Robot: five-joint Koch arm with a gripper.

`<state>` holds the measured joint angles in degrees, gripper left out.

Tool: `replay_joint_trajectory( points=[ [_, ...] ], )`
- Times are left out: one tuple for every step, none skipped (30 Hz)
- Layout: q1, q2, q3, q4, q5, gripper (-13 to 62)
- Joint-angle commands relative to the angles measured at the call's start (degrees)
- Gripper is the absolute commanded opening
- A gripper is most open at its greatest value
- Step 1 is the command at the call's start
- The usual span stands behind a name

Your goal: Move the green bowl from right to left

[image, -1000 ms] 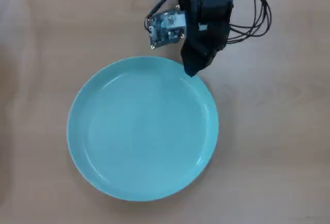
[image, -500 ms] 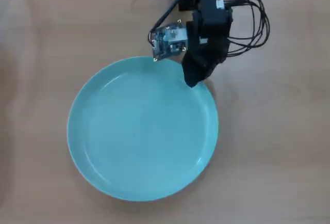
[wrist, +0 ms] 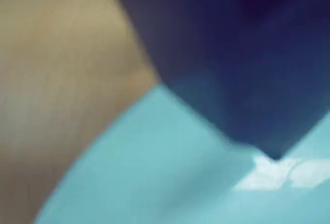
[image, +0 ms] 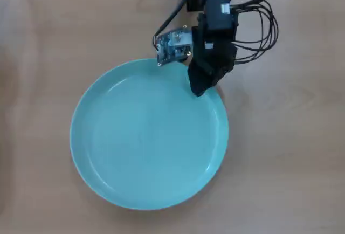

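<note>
Grasp step: gripper (image: 198,89) over green bowl (image: 149,135) far rim, finger state unreadable; next needs rim pinch.

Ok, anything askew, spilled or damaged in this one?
Nothing stands out. The green bowl sits flat and empty on the wooden table, with no chips or spills visible. The pincer is over the bowl's upper-right rim in the overhead view. The wrist view is too blurred to add detail.

A light wooden table (image: 48,40) fills the overhead view under soft, even light.
</note>
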<state>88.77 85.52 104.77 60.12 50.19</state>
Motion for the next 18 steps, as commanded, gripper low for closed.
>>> replay_joint_trajectory(
  points=[
    [0.53, 0.09, -2.55, 0.35, 0.35, 13.0],
    [0.88, 0.09, -2.55, 0.44, 0.35, 6.2],
    [1.14, 0.09, -2.55, 0.44, 0.35, -0.6],
    [1.41, 0.09, -2.46, 0.44, -0.09, -6.7],
    [1.41, 0.09, -2.46, 0.35, -0.26, -9.6],
    [1.41, 0.0, -2.46, 0.44, -0.18, -8.1],
    [1.41, 0.0, -2.46, 0.35, -0.18, -6.2],
    [1.41, 0.0, -2.55, 0.44, -0.26, -6.1],
    [1.41, 0.0, -2.55, 0.35, -0.26, -6.1],
    [1.41, 0.0, -2.55, 0.44, -0.44, -6.1],
    [1.41, 0.0, -2.55, 0.35, -0.7, -6.1],
    [1.32, 0.0, -2.55, 0.35, -1.23, -6.1],
    [1.32, 0.0, -2.55, 0.35, -1.76, -6.1],
    [1.32, 0.0, -2.55, 0.35, -2.29, -6.1],
    [1.23, 0.0, -2.64, 0.35, -2.72, -6.1],
    [1.05, 0.09, -2.64, 0.35, -3.25, -6.1],
    [0.7, 0.09, -2.72, 0.26, -3.87, -6.1],
    [0.09, 0.18, -2.9, 0.26, -4.48, -6.1]
  ],
)
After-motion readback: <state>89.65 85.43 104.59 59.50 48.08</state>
